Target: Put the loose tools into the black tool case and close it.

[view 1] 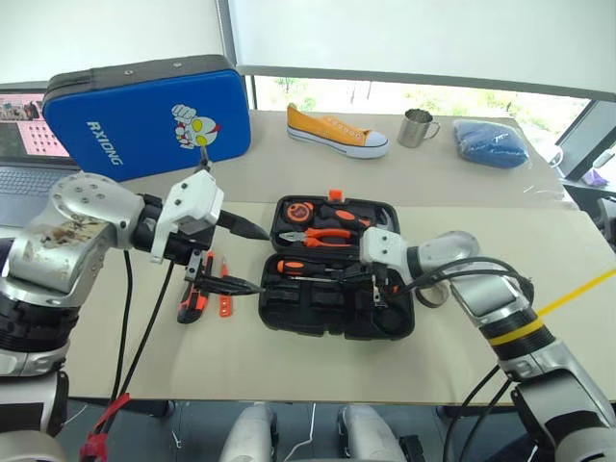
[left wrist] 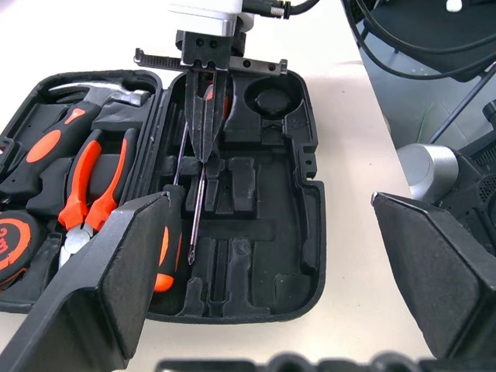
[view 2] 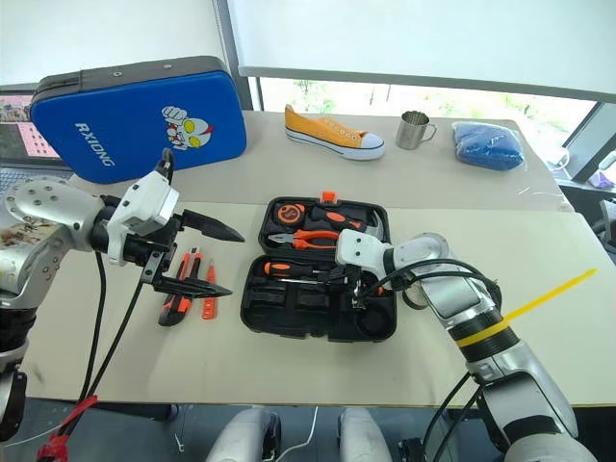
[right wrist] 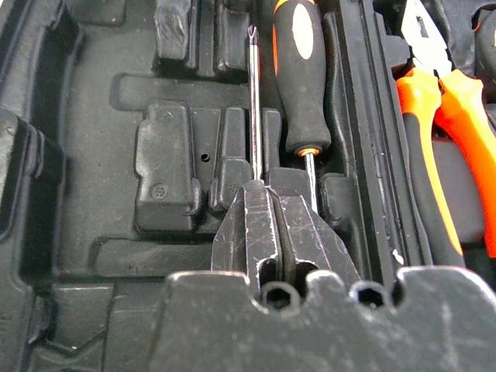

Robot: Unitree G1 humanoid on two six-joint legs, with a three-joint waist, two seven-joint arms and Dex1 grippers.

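The black tool case point(view 1: 289, 318) lies open on the table. One orange-and-black screwdriver point(right wrist: 302, 70) rests in a slot of its near half. My right gripper point(right wrist: 267, 194) hangs low over that half, shut on the thin shaft of a second screwdriver point(right wrist: 253, 101), whose cross tip pokes out past the fingertips just above the slots. My left gripper point(view 1: 252, 260) is open and holds nothing, hovering left of the case. Below it on the table lie the orange-black utility knife point(view 1: 192, 300) and the slim orange tester screwdriver point(view 1: 224, 300).
The case's far half holds orange-handled pliers point(view 1: 322, 236), a hammer point(left wrist: 93, 89) and a tape measure point(view 1: 300, 211). At the back stand a blue cartoon-printed case point(view 1: 144, 115), a yellow shoe point(view 1: 337, 132), a metal mug point(view 1: 416, 127) and a blue cloth point(view 1: 491, 142). A laptop point(view 1: 24, 183) sits far left.
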